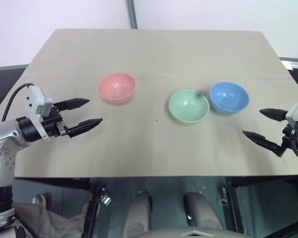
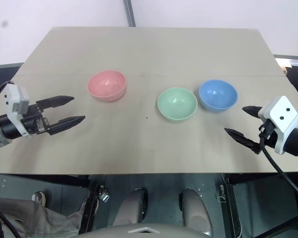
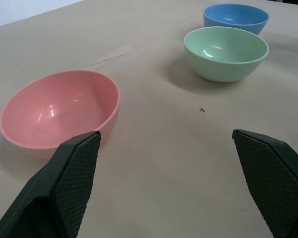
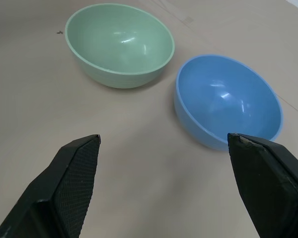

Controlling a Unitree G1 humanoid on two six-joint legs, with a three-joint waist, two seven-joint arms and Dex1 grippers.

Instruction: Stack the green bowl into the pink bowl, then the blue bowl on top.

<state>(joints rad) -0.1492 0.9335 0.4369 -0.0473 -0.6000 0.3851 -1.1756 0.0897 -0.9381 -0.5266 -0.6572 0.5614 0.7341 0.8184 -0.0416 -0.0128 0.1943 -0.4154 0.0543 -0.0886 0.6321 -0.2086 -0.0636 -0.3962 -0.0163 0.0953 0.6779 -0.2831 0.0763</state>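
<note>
While all three bowls sit apart on the table (image 1: 154, 49), nothing is stacked: pink bowl (image 1: 116, 88) by left gripper (image 1: 84, 113), green bowl (image 1: 188, 105) and blue bowl (image 1: 229, 97) by right gripper (image 2: 242, 121). Both fingers spread, empty, seemingly poised to reach.

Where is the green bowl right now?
In the left eye view, the green bowl sits upright on the table, right of centre, close beside the blue bowl and well apart from the pink bowl.
</note>
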